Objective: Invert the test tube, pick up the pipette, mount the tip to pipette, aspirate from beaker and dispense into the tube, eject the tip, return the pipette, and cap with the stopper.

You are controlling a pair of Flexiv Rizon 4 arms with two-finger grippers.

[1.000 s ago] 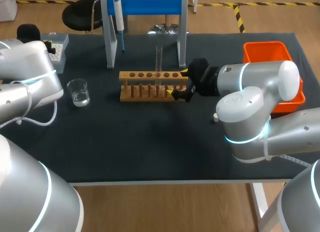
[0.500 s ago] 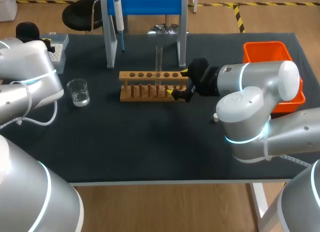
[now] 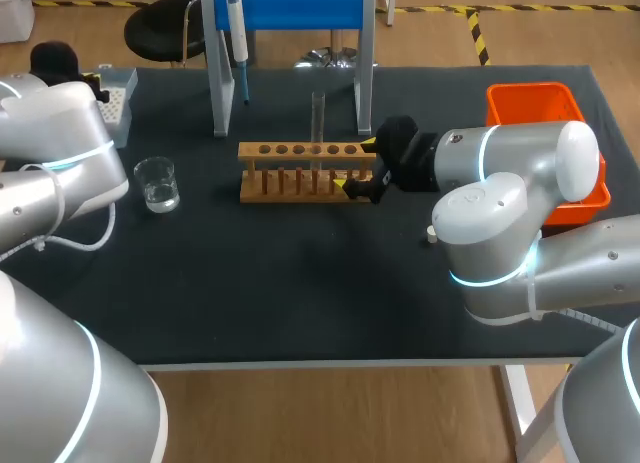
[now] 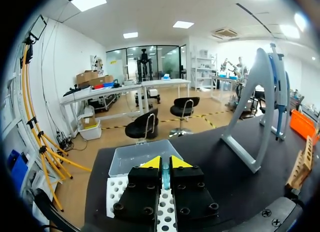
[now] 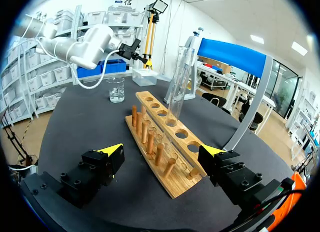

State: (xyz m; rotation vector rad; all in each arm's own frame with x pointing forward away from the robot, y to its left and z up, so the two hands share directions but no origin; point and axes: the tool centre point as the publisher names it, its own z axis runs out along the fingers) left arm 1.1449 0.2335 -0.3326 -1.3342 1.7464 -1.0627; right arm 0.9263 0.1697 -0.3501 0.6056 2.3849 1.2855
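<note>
From above, my right gripper (image 3: 356,164) sits at the right end of the wooden rack (image 3: 300,171), fingers spread wide, one on each side of that end. The test tube (image 3: 318,115) stands upright in one of the rack's holes, apart from both fingers. The beaker (image 3: 157,183) with a little clear liquid is well to the left. The pipette (image 3: 238,38) hangs on the blue stand (image 3: 290,8) behind the rack. My left gripper (image 3: 58,59) is over by the tip box (image 3: 117,101).

Through my left wrist, my left gripper (image 4: 165,164) is drawn narrow, leaving only a slit. A bluish sliver shows in that slit, but I cannot tell what it is. The tip box (image 4: 116,191) lies right under the fingers, and the stand (image 4: 252,122) is off to the side.

Through my right wrist, my right gripper (image 5: 161,150) is wide and holds nothing. The near end of the rack (image 5: 165,157) lies between the fingers, and the test tube (image 5: 179,81) rises a few holes ahead.

I judge the tube light, thin-walled, slick and easily cracked. I would take it on the bare glass above the rack, squeezing gently across its width and lifting straight up so it does not lever against the hole.
</note>
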